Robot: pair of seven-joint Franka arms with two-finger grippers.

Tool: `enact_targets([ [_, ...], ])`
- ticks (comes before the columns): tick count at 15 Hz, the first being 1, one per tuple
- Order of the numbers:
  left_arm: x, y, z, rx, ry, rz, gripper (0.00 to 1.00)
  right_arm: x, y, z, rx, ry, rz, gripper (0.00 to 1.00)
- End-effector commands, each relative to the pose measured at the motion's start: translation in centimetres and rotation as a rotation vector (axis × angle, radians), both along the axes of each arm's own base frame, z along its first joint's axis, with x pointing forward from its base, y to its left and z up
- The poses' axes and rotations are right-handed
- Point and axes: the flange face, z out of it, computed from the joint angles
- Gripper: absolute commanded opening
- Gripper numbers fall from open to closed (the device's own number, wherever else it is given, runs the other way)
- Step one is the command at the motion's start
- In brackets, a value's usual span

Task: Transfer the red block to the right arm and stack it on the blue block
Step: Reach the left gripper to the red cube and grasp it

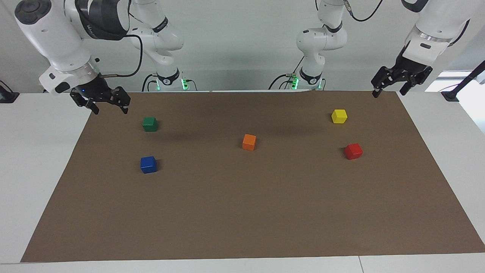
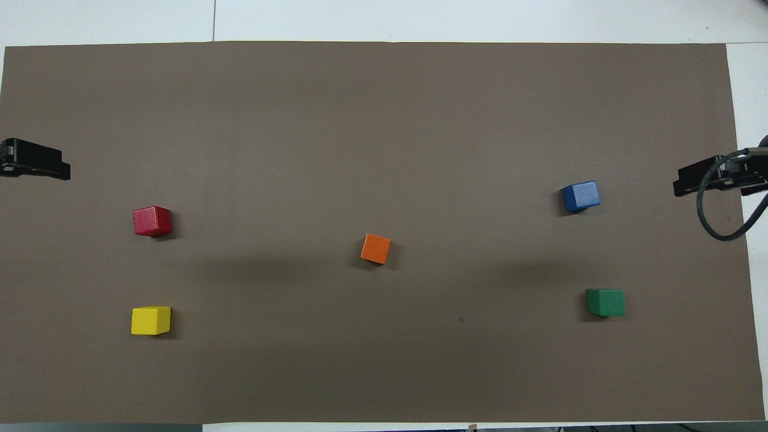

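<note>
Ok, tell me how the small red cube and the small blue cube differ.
Colour: the small bright red cube against the small deep blue cube. Place: the red cube lies toward the left arm's end of the brown mat, with a yellow cube nearer the robots; the blue cube lies toward the right arm's end, with a green cube nearer the robots. Shared: same size, plain faces, both untouched on the mat.

Orange cube [image 1: 249,142], green cube [image 1: 150,124], yellow cube [image 1: 339,116]

Left gripper [image 1: 390,89] up in the air, fingers spread, nothing between them, wrist tilted down from its arm. Right gripper [image 1: 110,107] likewise: raised, fingers apart, empty, pointing down.
</note>
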Motion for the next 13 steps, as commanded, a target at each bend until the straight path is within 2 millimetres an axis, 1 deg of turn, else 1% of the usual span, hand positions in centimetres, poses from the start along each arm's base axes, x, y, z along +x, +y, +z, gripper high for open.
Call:
enact_targets([
  [1,0.9,0.3,-4.9,-0.002,0.028,-0.014,1.0,-0.1,-0.2,0.0,0.002,0.002,0.003,1.0],
  [2,1.5,0.4,-6.8,-0.003,0.042,-0.011,1.0,-0.1,-0.2,0.0,0.002,0.002,0.009,1.0],
  [3,1.7,0.9,-8.5,-0.003,0.042,0.006,1.0,-0.1,-0.3,-0.1,0.003,0.004,0.017,1.0],
  [5,1.8,1.7,-12.0,-0.002,0.032,0.023,1.0,-0.2,-0.2,-0.5,0.005,0.011,0.015,1.0],
  [6,1.7,1.8,-14.0,-0.001,0.02,0.023,1.0,-0.3,-0.2,-0.6,0.006,0.008,0.011,1.0],
  [7,1.4,2.7,-15.8,0.001,0.01,0.039,1.0,-0.3,-0.2,-0.9,0.005,-0.002,0.011,1.0],
  [8,1.0,3.0,-17.3,0.002,0.018,0.046,1.0,-0.2,-0.2,-1.1,0.005,-0.012,0.014,1.0],
  [10,0.8,3.3,-19.2,0.002,0.017,0.052,1.0,-0.6,-0.4,-1.3,0.008,0.002,0.017,1.0],
  [11,0.6,3.2,-20.0,0.003,0.009,0.052,1.0,-1.4,-0.3,-1.9,0.023,0.013,0.022,1.0],
  [12,0.2,3.2,-21.1,0.002,0.016,0.052,1.0,-1.5,-0.5,-2.4,0.048,0.001,0.017,1.0],
  [13,-0.3,3.2,-22.4,0.001,0.023,0.053,1.0,-0.9,-0.5,-2.3,0.061,-0.048,0.013,1.0],
])
